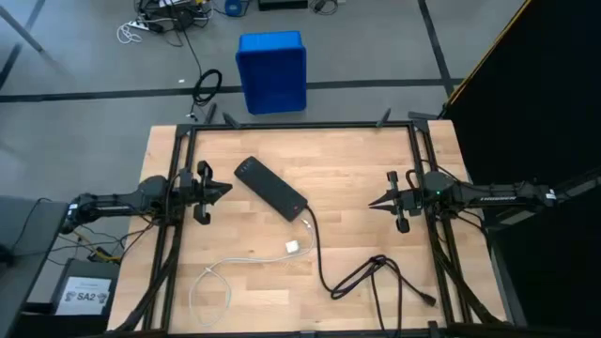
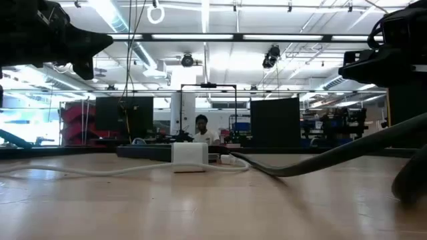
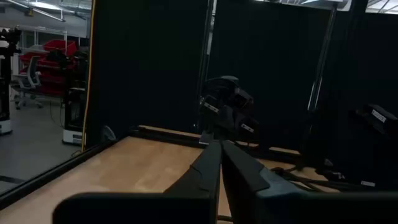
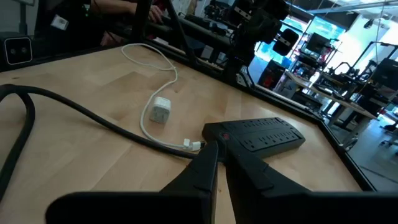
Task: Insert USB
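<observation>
The left pincer (image 1: 223, 192) hovered closed and empty at the worktop's (image 1: 376, 169) left edge. Between the arms, the USB (image 1: 235, 271) cable lay loose beside its white charger block (image 1: 294, 248), near the black power strip (image 1: 270, 188). The right pincer (image 1: 376, 202) hung closed, holding nothing.

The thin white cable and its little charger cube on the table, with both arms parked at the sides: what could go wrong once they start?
1. The white cable lies in loose loops, so pulling one end may drag the charger cube off its spot.
2. The cable's plug lies right against the thick black cord, which a descending gripper could nudge or catch.
3. Both the left gripper and right gripper are shut, and must open before grasping.
</observation>
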You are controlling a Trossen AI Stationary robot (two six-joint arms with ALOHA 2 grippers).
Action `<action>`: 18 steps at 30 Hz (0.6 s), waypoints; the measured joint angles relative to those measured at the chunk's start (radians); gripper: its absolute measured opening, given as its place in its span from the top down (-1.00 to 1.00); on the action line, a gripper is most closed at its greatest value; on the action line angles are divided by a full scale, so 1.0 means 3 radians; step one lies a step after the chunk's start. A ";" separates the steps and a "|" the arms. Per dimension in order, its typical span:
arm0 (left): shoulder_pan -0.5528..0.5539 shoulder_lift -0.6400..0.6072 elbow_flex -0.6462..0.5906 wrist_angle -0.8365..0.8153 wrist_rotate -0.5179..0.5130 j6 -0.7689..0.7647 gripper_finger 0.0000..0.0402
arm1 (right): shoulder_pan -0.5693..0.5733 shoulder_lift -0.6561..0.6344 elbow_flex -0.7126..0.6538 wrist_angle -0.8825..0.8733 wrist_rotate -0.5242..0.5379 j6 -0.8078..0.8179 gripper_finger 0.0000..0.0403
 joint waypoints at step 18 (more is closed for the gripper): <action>-0.0001 0.0000 0.0000 0.0000 -0.0001 0.0000 1.00 | 0.0001 0.0000 0.0000 0.0000 0.0000 0.0000 0.96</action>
